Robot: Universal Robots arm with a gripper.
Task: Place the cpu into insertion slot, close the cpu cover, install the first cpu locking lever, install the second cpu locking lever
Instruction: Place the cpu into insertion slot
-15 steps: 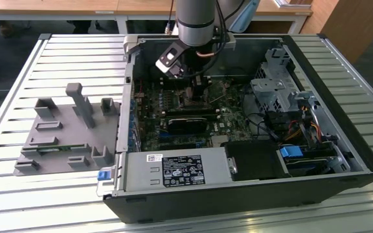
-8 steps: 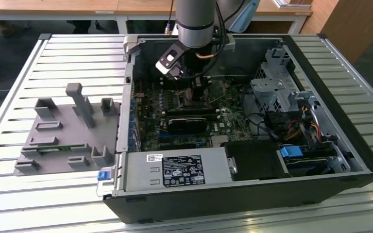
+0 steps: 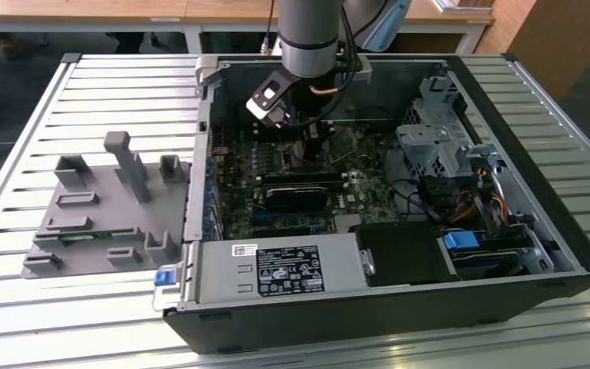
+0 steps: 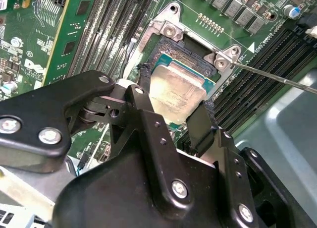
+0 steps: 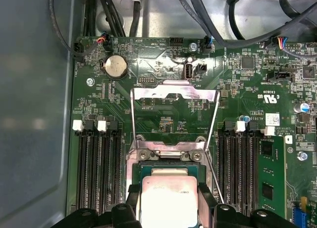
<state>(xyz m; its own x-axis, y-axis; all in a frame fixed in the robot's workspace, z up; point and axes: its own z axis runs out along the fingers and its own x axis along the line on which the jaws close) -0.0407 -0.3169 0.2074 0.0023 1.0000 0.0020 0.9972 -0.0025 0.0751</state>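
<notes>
From my station the arm (image 3: 310,31) reaches down into the open computer case (image 3: 541,254), which lies on the slatted table (image 3: 28,307) with a grey fixture (image 3: 101,215) beside it on the exterior view's left. In both wrist views the gripper (image 4: 173,91) sits low over the green circuit board (image 5: 163,59), and its black fingers (image 4: 200,124) are open wide at two opposite edges of the cpu (image 4: 178,86) — pads beside the chip's sides, silvery top facing up. The cpu lies directly over the insertion slot (image 4: 188,52), with the dark socket wall showing just past its far edge; I cannot tell whether it is fully seated or a touch tilted. In the first wrist view the cpu cover (image 5: 173,93) stands flipped up off the slot, hinged at the bracket just beyond the chip, its square window open to the board behind. A thin metal rod (image 4: 277,79) runs out from one socket corner — free, not latched down. Long black memory slots (image 5: 99,163) flank the socket on both sides.
</notes>
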